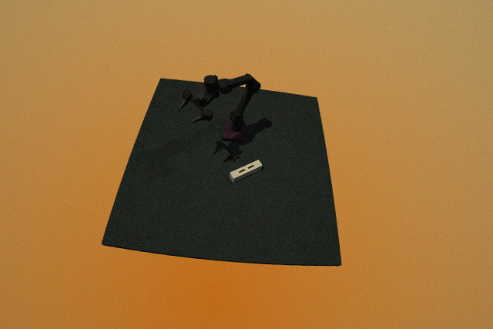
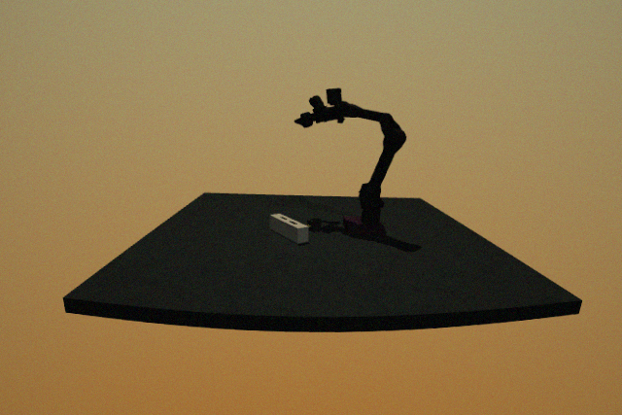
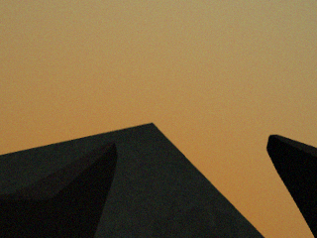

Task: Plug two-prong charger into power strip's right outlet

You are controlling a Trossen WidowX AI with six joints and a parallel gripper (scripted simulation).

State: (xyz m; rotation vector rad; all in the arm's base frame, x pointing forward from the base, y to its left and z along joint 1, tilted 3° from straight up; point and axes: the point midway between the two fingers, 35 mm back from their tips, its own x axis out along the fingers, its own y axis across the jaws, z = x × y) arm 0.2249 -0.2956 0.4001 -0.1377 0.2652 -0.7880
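Shadow nearly swallows the charger (image 1: 236,159) beside the power strip (image 1: 246,170) (image 2: 289,228).

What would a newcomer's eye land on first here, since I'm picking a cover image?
Likely the pale power strip, bright on the dark tabletop. Next, the black arm arching above it, its open gripper high over the tabletop.

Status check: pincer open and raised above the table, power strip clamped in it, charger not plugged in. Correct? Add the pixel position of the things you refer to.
Not quite: the power strip (image 1: 246,174) (image 2: 288,229) rests on the table (image 1: 223,217) (image 2: 321,280), not in the pincer (image 1: 186,114) (image 2: 296,121) (image 3: 192,141); the exterior view shows it. The rest stands: pincer open and raised above the table, charger (image 1: 236,159) not plugged in.
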